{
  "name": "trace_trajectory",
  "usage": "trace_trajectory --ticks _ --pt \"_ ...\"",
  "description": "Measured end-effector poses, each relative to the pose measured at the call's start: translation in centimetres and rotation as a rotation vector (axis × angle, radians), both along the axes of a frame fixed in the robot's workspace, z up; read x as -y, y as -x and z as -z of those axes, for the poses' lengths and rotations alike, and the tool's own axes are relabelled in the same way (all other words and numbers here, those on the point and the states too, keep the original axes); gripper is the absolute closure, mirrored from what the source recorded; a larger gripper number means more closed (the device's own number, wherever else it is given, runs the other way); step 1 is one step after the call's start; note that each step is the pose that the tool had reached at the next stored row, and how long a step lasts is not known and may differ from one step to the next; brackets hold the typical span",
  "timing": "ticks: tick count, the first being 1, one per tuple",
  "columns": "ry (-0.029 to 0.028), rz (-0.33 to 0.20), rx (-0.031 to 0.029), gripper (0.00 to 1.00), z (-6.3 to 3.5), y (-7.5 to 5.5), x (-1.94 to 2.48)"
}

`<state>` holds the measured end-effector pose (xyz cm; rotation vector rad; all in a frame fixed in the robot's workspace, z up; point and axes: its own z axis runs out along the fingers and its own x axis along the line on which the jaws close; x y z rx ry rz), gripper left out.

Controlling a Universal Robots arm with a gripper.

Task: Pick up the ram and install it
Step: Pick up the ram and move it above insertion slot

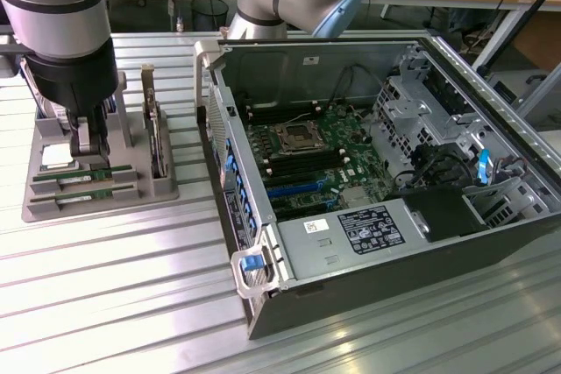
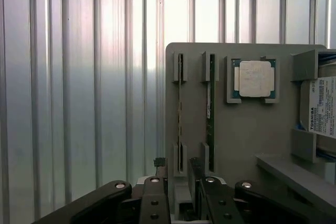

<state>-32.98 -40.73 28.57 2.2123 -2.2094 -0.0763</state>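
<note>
We see the gripper [image 1: 90, 148] low over a grey tray [image 1: 149, 192] on the table [image 1: 114, 286]. Its two fingers stand apart and it holds nothing.

Two green ram sticks stand on their thin edges in slots in the tray, side by side. In the wrist view the gripper [image 2: 181, 205] is right at the edge of the tray [image 2: 247, 129]. One ram stick [image 2: 180, 108] lines up with the gap between the fingers. The other ram stick [image 2: 211, 103] is just beside it, nearer the square silver chip [image 2: 255, 78].

In the exterior view, the first ram stick [image 1: 88, 197] and the other ram stick [image 1: 83, 176] lie in front of the silver chip [image 1: 54, 157]. The open computer case [image 1: 368, 286] stands on the exterior view's right of the tray, with its green board [image 1: 307, 142] showing. No ram stick has left the tray yet.
</note>
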Motion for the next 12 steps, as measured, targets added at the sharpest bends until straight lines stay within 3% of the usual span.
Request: trace_trajectory --ticks 12 --pt "-0.0001 -0.004 0.0000 0.70 0.60 0.05 0.00"
